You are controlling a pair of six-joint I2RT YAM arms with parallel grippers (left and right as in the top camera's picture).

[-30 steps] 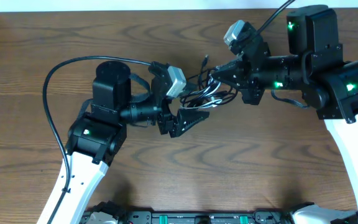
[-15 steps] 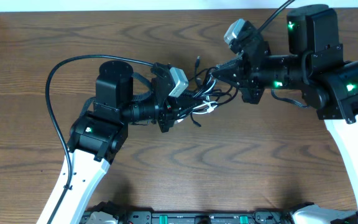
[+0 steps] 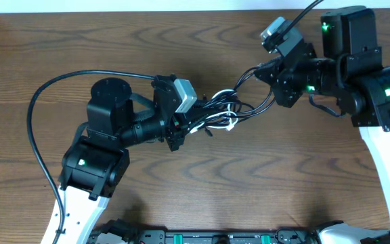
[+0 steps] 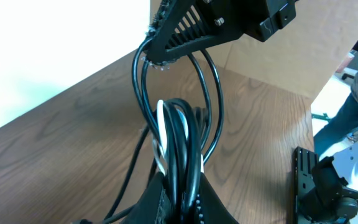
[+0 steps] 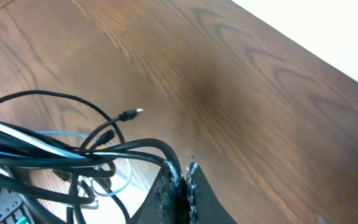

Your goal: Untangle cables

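Observation:
A tangle of thin black cables (image 3: 217, 112) with one white cable (image 3: 223, 120) hangs stretched between my two grippers above the wooden table (image 3: 263, 183). My left gripper (image 3: 192, 124) is shut on the bundle's left end; in the left wrist view several black strands and the white cable (image 4: 161, 124) run up out of its jaws (image 4: 180, 186). My right gripper (image 3: 249, 73) is shut on black strands at the upper right, and it also appears at the top of the left wrist view (image 4: 157, 56). In the right wrist view the cables (image 5: 73, 154) loop left from the right gripper (image 5: 183, 169), with a small plug (image 5: 131, 114) sticking out free.
The left arm's thick black cable (image 3: 46, 102) arcs over the table's left side. The right arm's body (image 3: 357, 74) fills the upper right. A black rack (image 3: 215, 237) runs along the front edge.
My left gripper has closed on the cable bundle. My right gripper has shifted right and up with its strands, so the tangle is pulled longer.

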